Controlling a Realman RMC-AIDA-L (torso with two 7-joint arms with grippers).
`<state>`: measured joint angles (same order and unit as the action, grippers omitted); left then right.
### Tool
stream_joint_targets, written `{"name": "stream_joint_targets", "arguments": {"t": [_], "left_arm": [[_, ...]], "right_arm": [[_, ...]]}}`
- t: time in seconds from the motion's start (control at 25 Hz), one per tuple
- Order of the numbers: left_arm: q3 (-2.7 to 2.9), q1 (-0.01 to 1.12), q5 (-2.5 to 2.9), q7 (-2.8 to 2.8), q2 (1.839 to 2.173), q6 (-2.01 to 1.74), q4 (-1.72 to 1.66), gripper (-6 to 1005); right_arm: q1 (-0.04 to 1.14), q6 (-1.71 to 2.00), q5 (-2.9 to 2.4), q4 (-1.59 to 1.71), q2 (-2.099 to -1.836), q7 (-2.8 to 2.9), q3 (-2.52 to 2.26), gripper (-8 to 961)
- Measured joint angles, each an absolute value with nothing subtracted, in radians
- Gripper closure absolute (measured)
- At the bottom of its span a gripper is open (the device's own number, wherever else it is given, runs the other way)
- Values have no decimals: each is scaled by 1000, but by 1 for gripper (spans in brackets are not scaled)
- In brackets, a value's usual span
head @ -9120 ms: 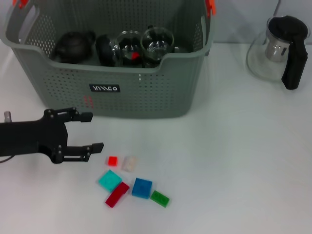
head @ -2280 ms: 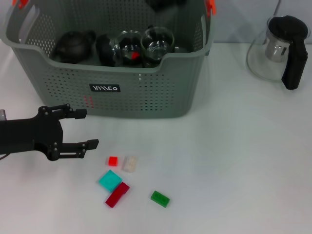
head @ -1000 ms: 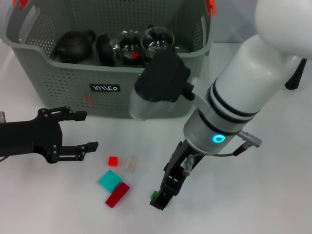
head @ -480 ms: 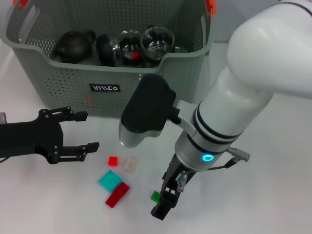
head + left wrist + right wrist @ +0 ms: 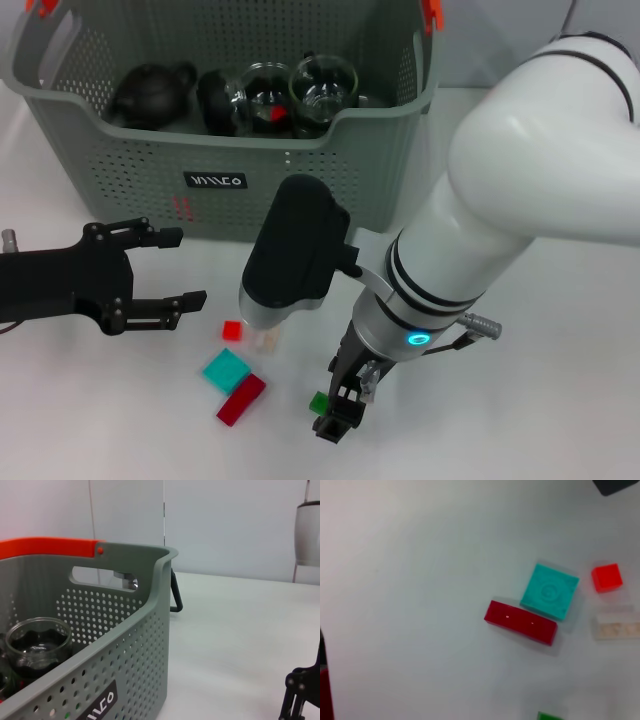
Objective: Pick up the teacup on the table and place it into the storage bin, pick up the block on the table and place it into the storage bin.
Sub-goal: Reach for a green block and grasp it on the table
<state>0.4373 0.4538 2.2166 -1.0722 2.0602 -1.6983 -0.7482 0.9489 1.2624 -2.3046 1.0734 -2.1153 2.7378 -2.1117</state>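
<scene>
Several blocks lie on the white table in front of the storage bin (image 5: 300,190): a small red one (image 5: 232,329), a pale one (image 5: 266,342), a teal one (image 5: 226,370), a dark red one (image 5: 241,399) and a green one (image 5: 318,402). My right gripper (image 5: 335,418) hangs low over the green block and hides part of it. The right wrist view shows the teal block (image 5: 550,591), the dark red block (image 5: 520,622) and the green block (image 5: 549,716) at its edge. My left gripper (image 5: 190,267) rests open and empty left of the blocks. Glass cups (image 5: 322,80) stand inside the bin; a glass teapot on the table is mostly out of view.
A dark teapot (image 5: 150,90) also sits in the bin, whose orange handle clip (image 5: 50,547) shows in the left wrist view. My bulky white right arm (image 5: 500,220) covers the table's right half. Bare table lies left of and in front of the blocks.
The blue block has gone from the table. My right arm came in from the right and has sunk toward the green block over the last second. The left arm has stayed put.
</scene>
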Motion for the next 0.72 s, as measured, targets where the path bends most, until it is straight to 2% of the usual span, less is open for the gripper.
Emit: {"name": "stream_joint_targets", "arguments": {"t": [0.48,0.68,0.72], "left_arm": [[437,459,2217,-1072,2060,-1696,-749,169],[436,460,2217,-1072,2060,-1695,-749,169],[436,460,2217,-1072,2060,-1695,-749,169]], "right_arm": [[953,1239,-2308,1042,-2119,2699,-2130,328],[955,1236,-2305,1042,-2121,2687,-2131,447],[955,1236,-2304,1042,-2121,2687,-2131,447]]}}
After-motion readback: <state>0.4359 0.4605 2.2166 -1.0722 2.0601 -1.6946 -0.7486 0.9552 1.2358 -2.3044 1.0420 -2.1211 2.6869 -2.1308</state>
